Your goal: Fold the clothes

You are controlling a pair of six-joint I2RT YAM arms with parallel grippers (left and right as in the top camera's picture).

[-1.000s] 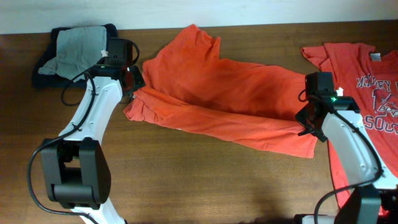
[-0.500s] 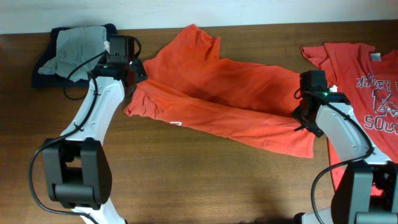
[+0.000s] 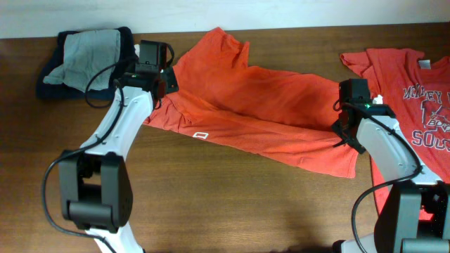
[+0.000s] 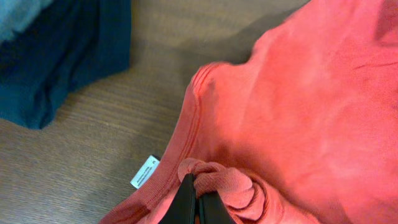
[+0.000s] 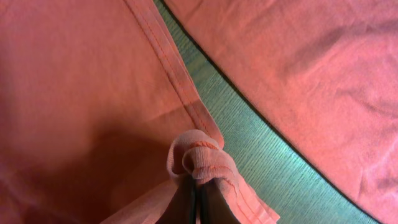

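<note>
At the far left of the wooden table (image 3: 211, 204) a grey garment (image 3: 88, 53) lies on top of a navy garment (image 3: 49, 77), near the back edge. Just right of them the left gripper (image 3: 163, 86) has its fingers pressed together on a bunched fold of the orange-red T-shirt (image 3: 260, 105) at its left end; the left wrist view shows the gripper (image 4: 196, 202) pinching rolled-up cloth beside the hem, with a white label (image 4: 144, 172) sticking out. The shirt lies spread across the middle of the table, slanting down to the right, a small white logo (image 3: 200, 134) near its lower edge. At its right end the right gripper (image 3: 343, 133) is likewise pinched on a gathered bit of hem (image 5: 198, 163). A second orange-red T-shirt (image 3: 415, 91) with white lettering lies flat at the far right.
</note>
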